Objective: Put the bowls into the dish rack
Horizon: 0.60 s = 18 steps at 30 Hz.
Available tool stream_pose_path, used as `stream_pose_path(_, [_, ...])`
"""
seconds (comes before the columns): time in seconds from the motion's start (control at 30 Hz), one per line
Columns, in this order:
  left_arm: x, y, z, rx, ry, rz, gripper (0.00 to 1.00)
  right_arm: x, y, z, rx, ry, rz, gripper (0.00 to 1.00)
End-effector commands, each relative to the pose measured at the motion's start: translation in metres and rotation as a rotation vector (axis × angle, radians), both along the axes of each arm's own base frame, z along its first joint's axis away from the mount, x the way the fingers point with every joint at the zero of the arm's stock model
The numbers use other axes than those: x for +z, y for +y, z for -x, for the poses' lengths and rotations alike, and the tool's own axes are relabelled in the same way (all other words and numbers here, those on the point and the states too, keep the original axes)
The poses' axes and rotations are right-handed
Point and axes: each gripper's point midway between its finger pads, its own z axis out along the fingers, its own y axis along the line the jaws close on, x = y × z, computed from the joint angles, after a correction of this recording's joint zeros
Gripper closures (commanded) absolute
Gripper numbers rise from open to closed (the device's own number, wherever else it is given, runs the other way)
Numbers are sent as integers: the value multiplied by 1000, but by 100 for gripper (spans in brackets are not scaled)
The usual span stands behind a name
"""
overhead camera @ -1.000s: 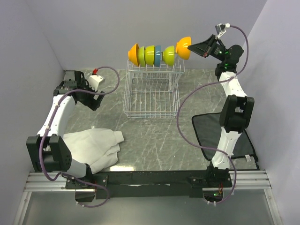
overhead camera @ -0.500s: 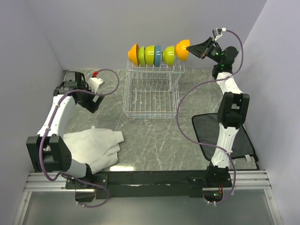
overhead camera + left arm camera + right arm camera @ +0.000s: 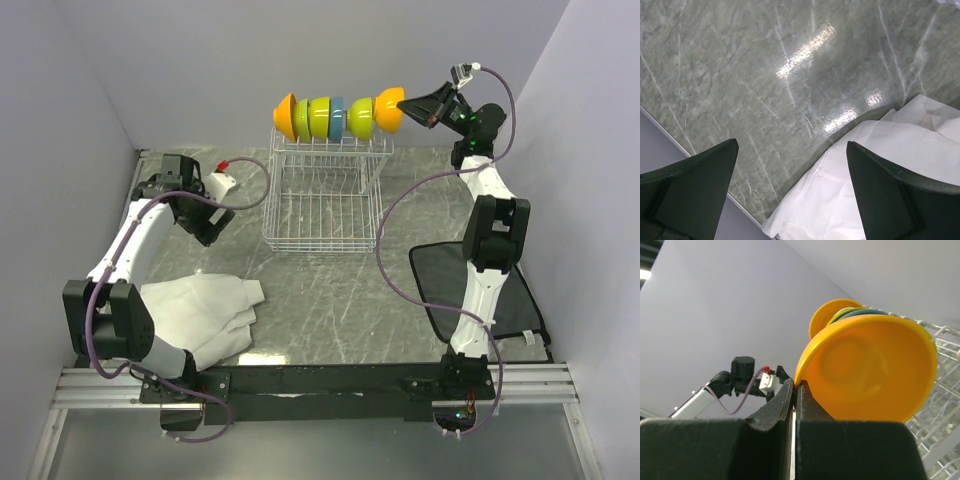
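The white wire dish rack stands at the back of the table. Along its raised tier, several bowls stand on edge in a row: orange, lime, lime, blue and lime. At the row's right end my right gripper is shut on the rim of another orange bowl. The right wrist view shows that bowl with its rim pinched in the gripper and the rack wires beyond. My left gripper is open and empty above the table, left of the rack.
A crumpled white cloth lies at the front left, its edge under the left gripper. A black mat lies at the right, by the right arm. Grey walls close in on the left, back and right.
The right gripper has lowered the orange bowl slightly, next to the lime bowl at the row's end. The left arm has swung a little right and toward the front.
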Motion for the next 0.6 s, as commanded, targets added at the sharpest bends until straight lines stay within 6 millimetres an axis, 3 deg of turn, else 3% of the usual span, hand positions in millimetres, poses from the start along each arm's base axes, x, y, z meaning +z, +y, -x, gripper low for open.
stream_pose_path(0.0, [-1, -8, 2, -47, 15, -46, 3, 25, 3, 13, 4, -103, -29, 100])
stream_pose_path(0.2, [-4, -8, 1, -48, 38, -86, 3, 14, 5, 9, 13, -70, -64, 100])
stream_pose_path(0.57, [-10, -3, 4, -48, 71, -120, 3, 14, 23, 17, 60, -97, -106, 100])
